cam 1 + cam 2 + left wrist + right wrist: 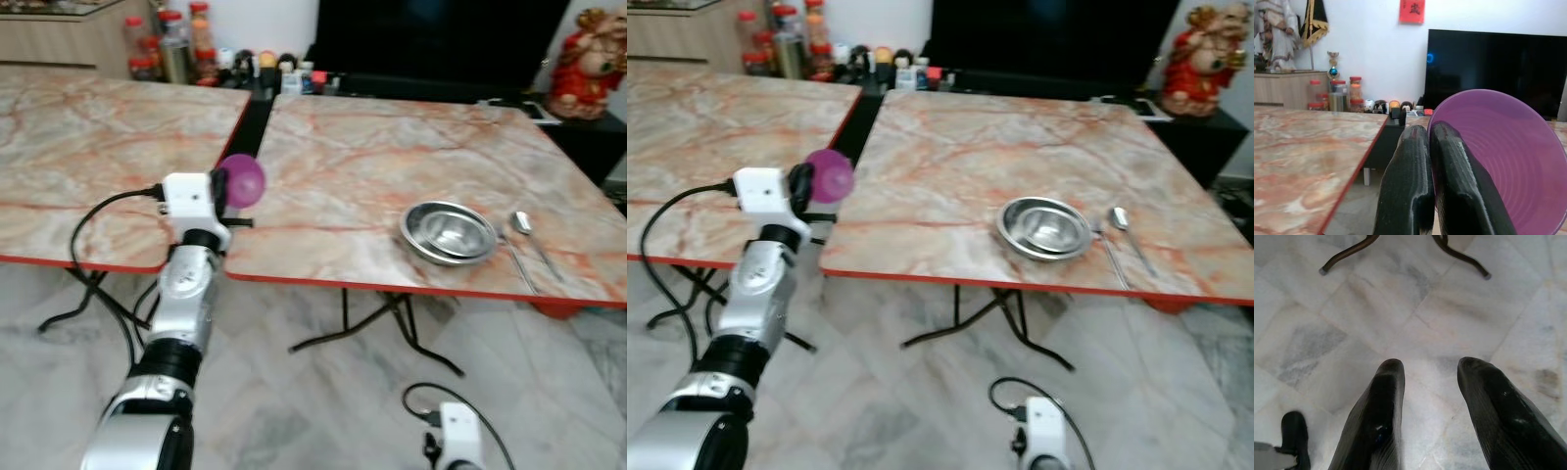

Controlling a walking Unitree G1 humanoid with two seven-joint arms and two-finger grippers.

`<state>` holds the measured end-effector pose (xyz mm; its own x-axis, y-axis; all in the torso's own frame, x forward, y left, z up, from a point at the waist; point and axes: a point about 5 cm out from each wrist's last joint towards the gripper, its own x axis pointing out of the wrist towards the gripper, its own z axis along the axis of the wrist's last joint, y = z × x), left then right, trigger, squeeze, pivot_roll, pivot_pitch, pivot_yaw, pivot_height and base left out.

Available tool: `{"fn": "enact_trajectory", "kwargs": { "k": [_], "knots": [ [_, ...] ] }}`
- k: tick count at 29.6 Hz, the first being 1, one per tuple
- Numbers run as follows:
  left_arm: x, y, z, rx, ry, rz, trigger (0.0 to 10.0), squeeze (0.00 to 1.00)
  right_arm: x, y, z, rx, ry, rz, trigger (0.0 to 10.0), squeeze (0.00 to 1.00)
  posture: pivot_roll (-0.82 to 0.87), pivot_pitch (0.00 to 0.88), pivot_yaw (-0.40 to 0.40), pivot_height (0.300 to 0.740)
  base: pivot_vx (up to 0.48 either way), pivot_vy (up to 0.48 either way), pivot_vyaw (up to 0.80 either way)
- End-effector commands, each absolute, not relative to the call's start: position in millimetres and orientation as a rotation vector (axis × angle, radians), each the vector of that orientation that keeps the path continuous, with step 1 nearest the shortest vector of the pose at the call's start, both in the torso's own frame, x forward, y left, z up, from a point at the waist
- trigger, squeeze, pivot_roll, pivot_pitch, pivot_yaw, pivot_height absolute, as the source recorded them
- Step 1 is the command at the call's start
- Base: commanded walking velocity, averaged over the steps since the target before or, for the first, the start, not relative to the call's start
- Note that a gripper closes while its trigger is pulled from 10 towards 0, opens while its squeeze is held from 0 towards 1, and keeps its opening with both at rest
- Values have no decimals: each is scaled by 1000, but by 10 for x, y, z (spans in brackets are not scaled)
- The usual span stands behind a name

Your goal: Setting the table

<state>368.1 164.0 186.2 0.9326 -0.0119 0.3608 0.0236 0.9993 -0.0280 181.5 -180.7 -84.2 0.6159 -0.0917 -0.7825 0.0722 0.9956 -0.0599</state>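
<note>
Left arm raised and stretched forward, left gripper (1432, 196) pinched on the rim of a purple bowl (241, 180), holding it above the near edge of the counter (333, 157). Well off to that gripper's right sit a steel bowl (449, 232) and spoon (523, 224). Right arm hangs low, right gripper (1440, 406) spread apart over the floor (1415, 308).

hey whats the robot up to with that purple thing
It is setting the table. The left gripper holds a purple cup by its rim, raised near the gap between the two marble tables. A steel bowl and spoon already sit on the right-hand table. The right gripper hangs open over the floor.
</note>
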Motion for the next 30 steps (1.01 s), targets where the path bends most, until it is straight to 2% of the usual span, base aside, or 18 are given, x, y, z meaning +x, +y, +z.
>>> {"fn": "enact_trajectory", "kwargs": {
  "k": [1,4,10,19,30],
  "knots": [
    [3692,1541,1898,-37,-384,-48,10000,0,1837,-1915,-818,-35,894,-120,10000,0,51,0,-33,740,0,-394,0],
    [3712,1498,1869,-30,-351,-64,10000,0,1840,-1916,-817,-36,894,-120,10000,0,51,0,-32,740,0,-321,0],
    [3723,1444,1781,-94,-290,-111,10000,0,1839,-1908,-818,-29,892,-126,10000,0,53,0,-34,740,0,0,0],
    [3717,1429,1839,-121,-309,-128,10000,0,1829,-1903,-824,-25,895,-129,10000,0,55,0,-32,740,0,0,0],
    [3738,1454,1851,-117,-304,-124,10000,0,1833,-1907,-822,-25,897,-128,10000,0,52,0,-29,740,268,0,0]
  ]
}}
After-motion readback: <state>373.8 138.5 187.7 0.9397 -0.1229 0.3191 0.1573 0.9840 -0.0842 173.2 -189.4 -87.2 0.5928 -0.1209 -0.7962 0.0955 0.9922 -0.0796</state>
